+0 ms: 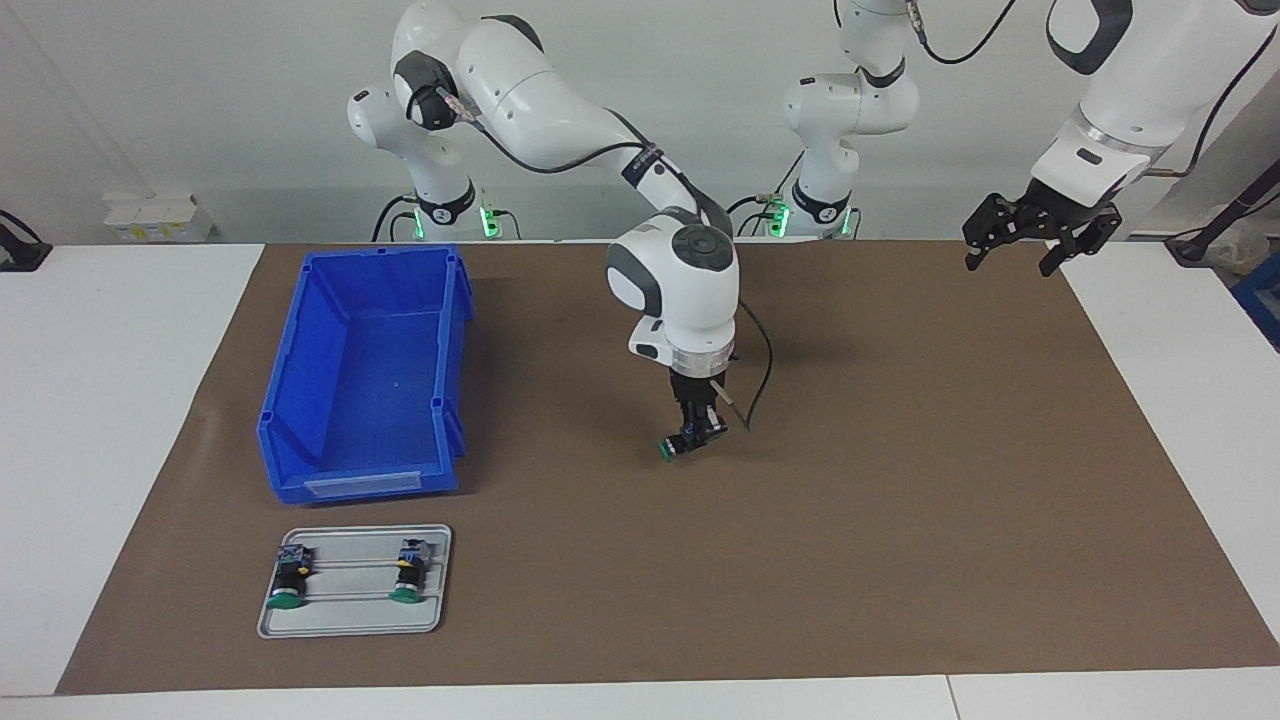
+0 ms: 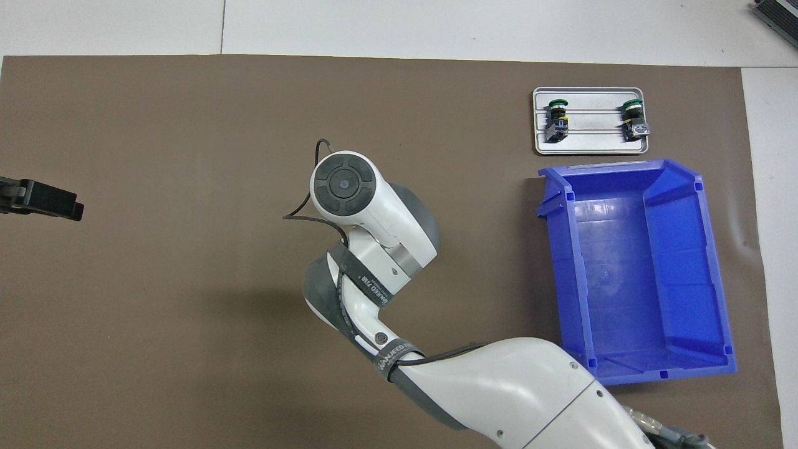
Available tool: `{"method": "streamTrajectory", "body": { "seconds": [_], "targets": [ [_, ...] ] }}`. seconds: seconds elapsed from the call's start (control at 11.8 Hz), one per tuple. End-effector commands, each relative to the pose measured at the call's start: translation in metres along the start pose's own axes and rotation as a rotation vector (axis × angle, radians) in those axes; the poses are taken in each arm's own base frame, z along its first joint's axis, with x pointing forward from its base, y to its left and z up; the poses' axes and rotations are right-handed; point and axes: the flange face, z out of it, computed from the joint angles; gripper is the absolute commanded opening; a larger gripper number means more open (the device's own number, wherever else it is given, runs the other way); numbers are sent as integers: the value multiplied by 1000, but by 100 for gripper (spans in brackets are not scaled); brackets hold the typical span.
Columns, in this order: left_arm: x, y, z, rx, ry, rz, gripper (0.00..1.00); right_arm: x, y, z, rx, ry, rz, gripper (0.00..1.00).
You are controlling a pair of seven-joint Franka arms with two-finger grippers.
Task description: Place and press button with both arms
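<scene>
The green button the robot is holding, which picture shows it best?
The facing view: the green button shows sideways in the right hand, low over the brown mat. In the overhead view the arm's wrist hides it completely.

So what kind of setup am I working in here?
Likely a robotics lab bench: a brown mat, a blue parts bin and a metal tray of push-buttons, with the right gripper holding a button.

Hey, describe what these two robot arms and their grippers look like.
Both arms, the right arm and the left arm, are glossy white with rounded segments and dark grey joint caps. A black cable strapped with lettered bands runs along the right arm. Each ends in a small black claw: right gripper, left gripper.
</scene>
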Motion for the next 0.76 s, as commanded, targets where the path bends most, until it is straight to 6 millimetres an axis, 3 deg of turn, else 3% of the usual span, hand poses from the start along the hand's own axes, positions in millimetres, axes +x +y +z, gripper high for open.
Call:
{"method": "streamTrajectory", "body": {
  "seconds": [0.0, 0.17, 0.42, 0.51, 0.59, 0.68],
  "targets": [
    [-8, -1, -1, 18, -1, -15, 100, -23, -6, -7, 14, 8, 21, 0],
    [-6, 10, -2, 20, 9, 19, 100, -41, 2, 0, 9, 5, 32, 0],
    [5, 6, -6, 35, 96, 43, 100, -43, 4, 3, -4, 0, 65, 0],
    [4, 4, -6, 36, 91, 107, 100, -42, 4, 4, -5, 2, 65, 21],
    [4, 4, -6, 32, 90, 162, 100, -40, 2, 3, -2, 4, 67, 61],
    [4, 4, -6, 29, 91, 188, 100, -36, 1, 3, -2, 9, 68, 71]
  ]
}}
